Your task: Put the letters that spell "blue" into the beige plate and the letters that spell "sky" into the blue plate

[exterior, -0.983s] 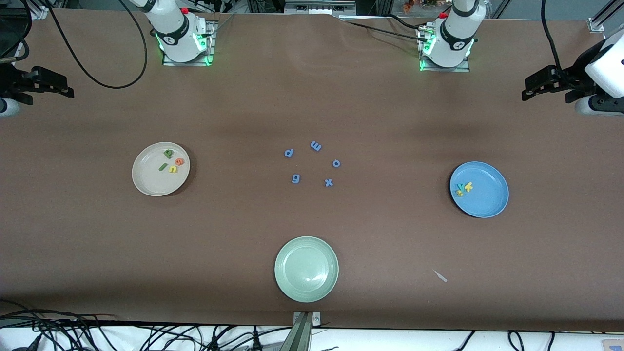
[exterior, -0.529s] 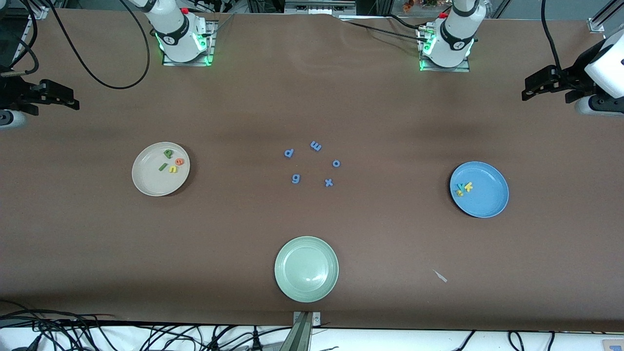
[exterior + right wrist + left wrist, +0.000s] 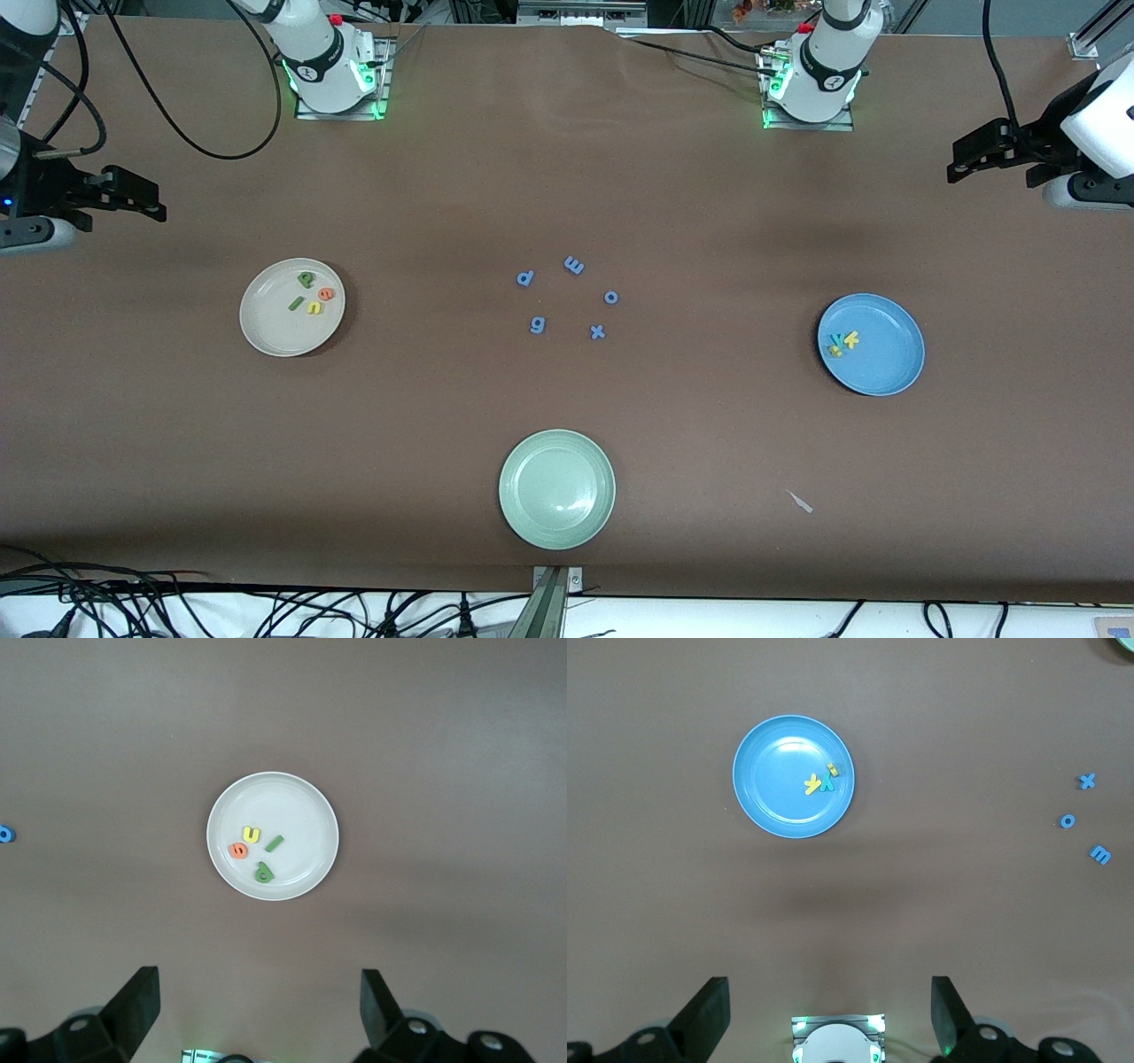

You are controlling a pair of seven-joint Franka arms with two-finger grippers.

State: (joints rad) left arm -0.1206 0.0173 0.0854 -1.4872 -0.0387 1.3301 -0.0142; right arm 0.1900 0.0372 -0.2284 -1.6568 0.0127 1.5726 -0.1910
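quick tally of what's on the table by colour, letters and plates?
Blue letters, loose mid-table: 5 (p, m, o, g, x)
Green letters: 2 (b, l)
Yellow letters: 3 (u, s, k)
Orange letters: 1 (e)
Teal letters: 1 (y)
Plates: 3 (beige plate, blue plate, green plate)
Total: 15

The brown cloth-covered table [image 3: 673,195] carries three round shallow plates. The cream-beige plate [image 3: 266,332] sits toward the right arm's end. The medium-blue plate [image 3: 886,363] sits toward the left arm's end. The pale green plate [image 3: 556,489] lies near the table edge closest to the front camera. Five small blue foam letters [image 3: 567,298] lie loosely grouped at the table's centre.
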